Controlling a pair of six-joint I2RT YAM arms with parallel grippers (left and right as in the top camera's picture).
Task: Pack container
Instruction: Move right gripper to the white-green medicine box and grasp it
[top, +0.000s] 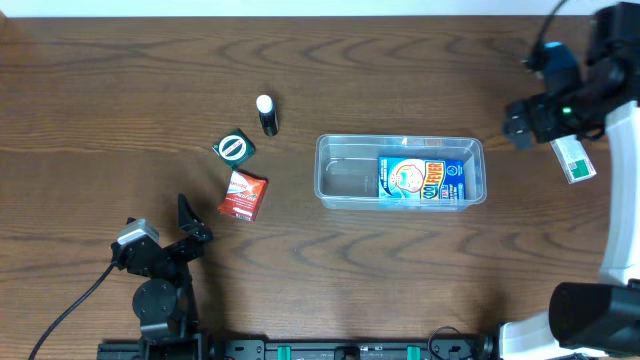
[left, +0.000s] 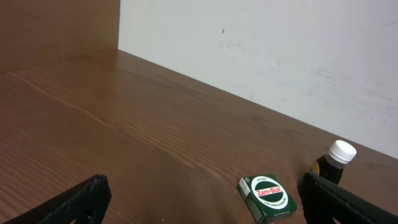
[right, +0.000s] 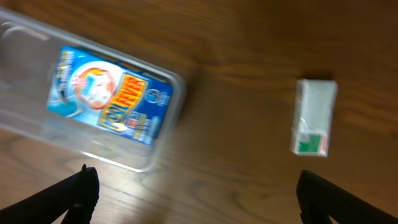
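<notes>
The clear plastic container (top: 340, 172) lies right of the table's middle with a blue printed box (top: 421, 181) inside its right half; both show in the right wrist view, container (right: 25, 124) and box (right: 109, 96). A white and green box (top: 573, 159) lies right of the container, also in the right wrist view (right: 315, 116). My right gripper (top: 520, 125) is open and empty, above the table between them. My left gripper (top: 190, 225) is open and empty at the front left. A green Zam-Buk box (top: 234, 148), a red packet (top: 243, 194) and a small dark bottle (top: 267, 114) lie left of the container.
The left wrist view shows the Zam-Buk box (left: 267, 196) and the white-capped bottle (left: 333, 162) ahead, with a white wall (left: 261, 50) beyond the table's far edge. The right arm's white forearm is at the right edge.
</notes>
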